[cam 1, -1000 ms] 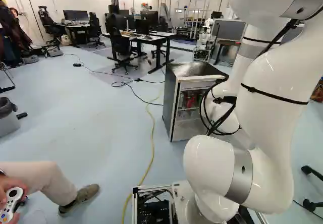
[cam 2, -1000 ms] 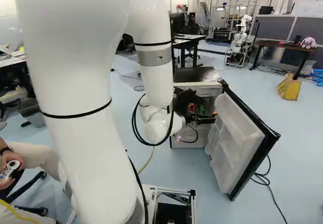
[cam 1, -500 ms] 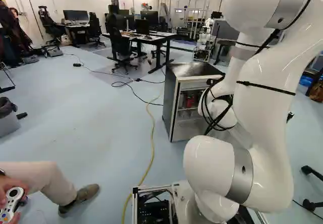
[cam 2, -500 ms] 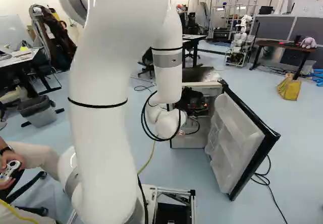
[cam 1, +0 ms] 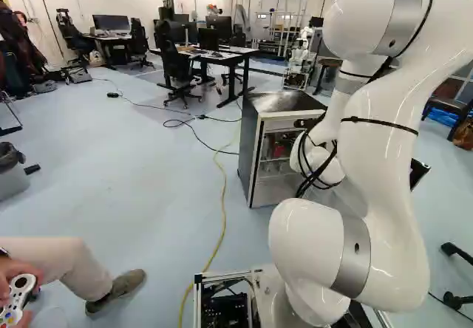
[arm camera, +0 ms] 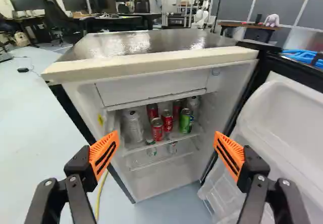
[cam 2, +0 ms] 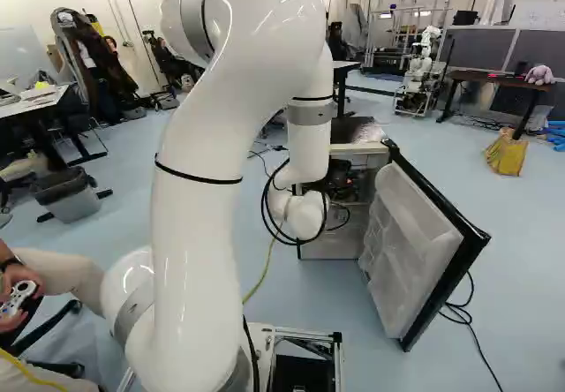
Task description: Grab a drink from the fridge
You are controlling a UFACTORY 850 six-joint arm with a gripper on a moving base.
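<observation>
Now that the arm (cam 2: 199, 260) has swung its gripper (arm camera: 166, 137) off the fridge door (cam 2: 410, 251) (empty, fingers (arm camera: 104, 153) spread wide), the drink cans (arm camera: 157, 129) sit shelved at twelve o'clock, making a straight reach likely.

Arm (cam 2: 199, 260) rises from the base joint, bends over at the top; forearm (cam 2: 309, 145) drops to the wrist (cam 2: 307, 215). Pincer (cam 2: 342, 180) is open, orange pads (arm camera: 104, 153) well apart, tips angled in toward each other.
</observation>
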